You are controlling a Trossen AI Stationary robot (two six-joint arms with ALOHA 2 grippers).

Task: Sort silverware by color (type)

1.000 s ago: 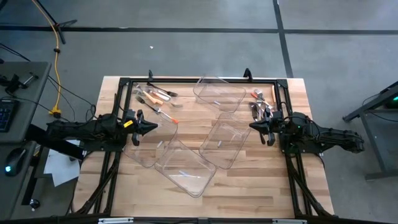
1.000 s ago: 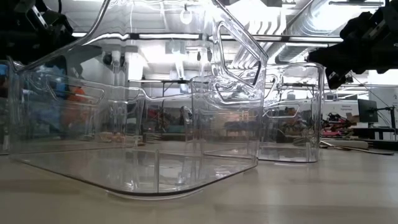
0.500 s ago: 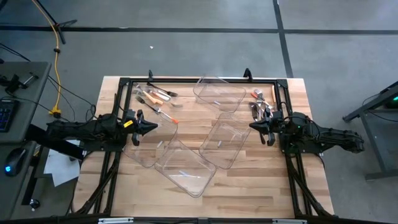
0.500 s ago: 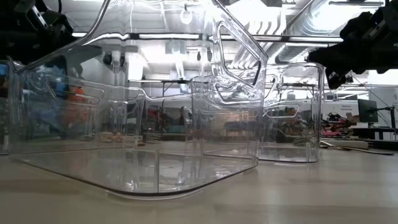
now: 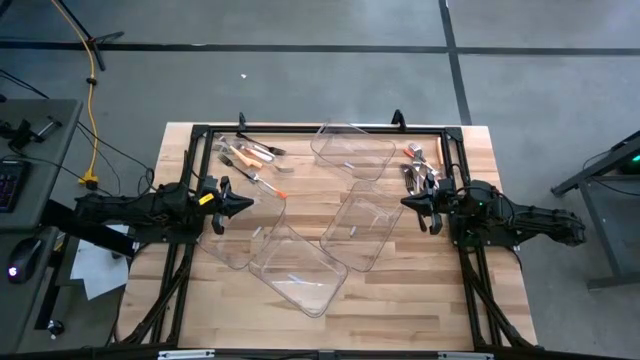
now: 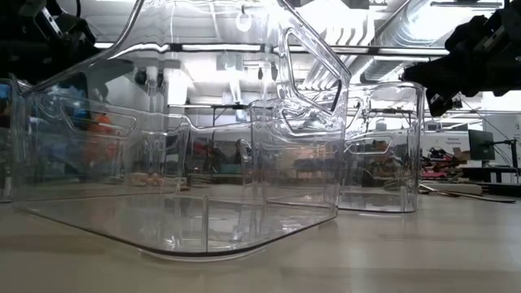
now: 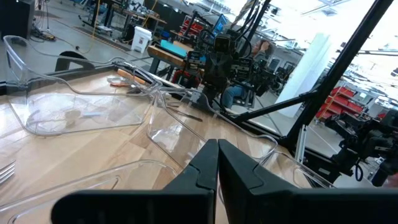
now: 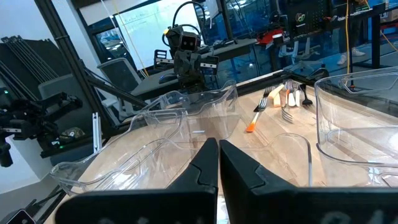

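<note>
We see orange-, white- and black-handled silverware (image 5: pixel 252 158) lying ahead of our left fingers (image 5: pixel 243 204), which are pressed together and empty, like our right fingers (image 5: pixel 408 203).

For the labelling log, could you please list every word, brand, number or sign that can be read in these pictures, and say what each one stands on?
None can be read.
The clear bins, the silverware and the wooden table carry no visible print.
A white sign or poster in the room behind the table, low view: marks too small and blurred to read.
Boxes and equipment in the background of both wrist views: no legible text.
</note>
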